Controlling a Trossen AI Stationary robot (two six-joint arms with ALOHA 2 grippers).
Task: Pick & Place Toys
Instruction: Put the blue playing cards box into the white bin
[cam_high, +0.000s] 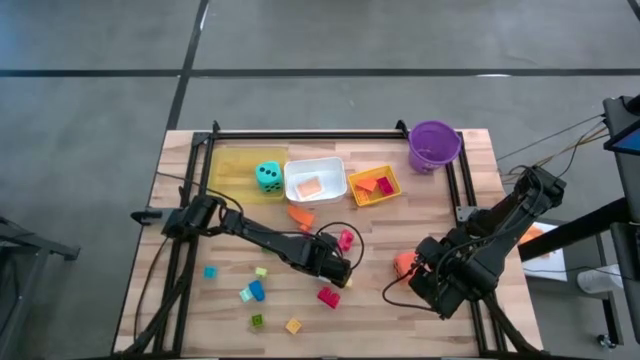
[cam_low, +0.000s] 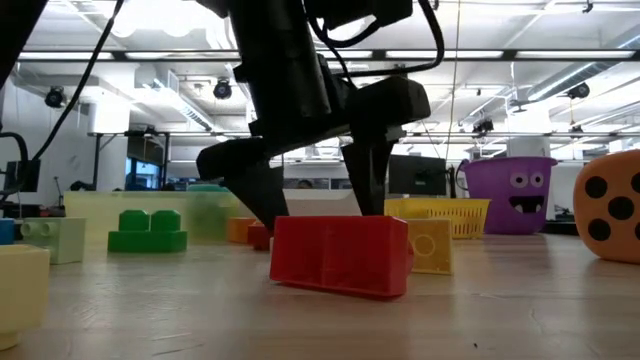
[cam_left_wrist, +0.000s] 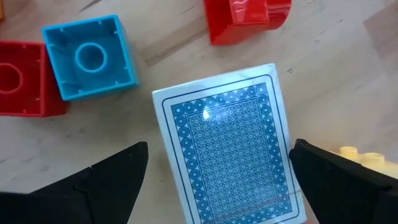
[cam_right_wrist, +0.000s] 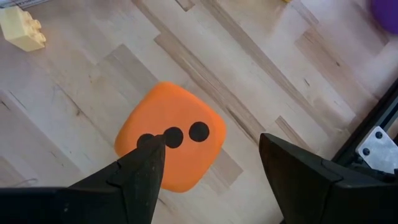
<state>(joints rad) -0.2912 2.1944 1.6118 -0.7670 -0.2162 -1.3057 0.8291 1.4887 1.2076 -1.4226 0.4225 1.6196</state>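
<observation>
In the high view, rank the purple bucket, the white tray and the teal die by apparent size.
1. White tray, largest.
2. Purple bucket, somewhat smaller; it stands taller, so nearer the camera, which flatters it.
3. Teal die, clearly smallest.

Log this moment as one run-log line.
left hand: open over blue card | right hand: open over orange die | nothing held

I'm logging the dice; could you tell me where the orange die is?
The orange die lies on the table's right side in the high view, under the open right gripper, apart from the trays.
</observation>
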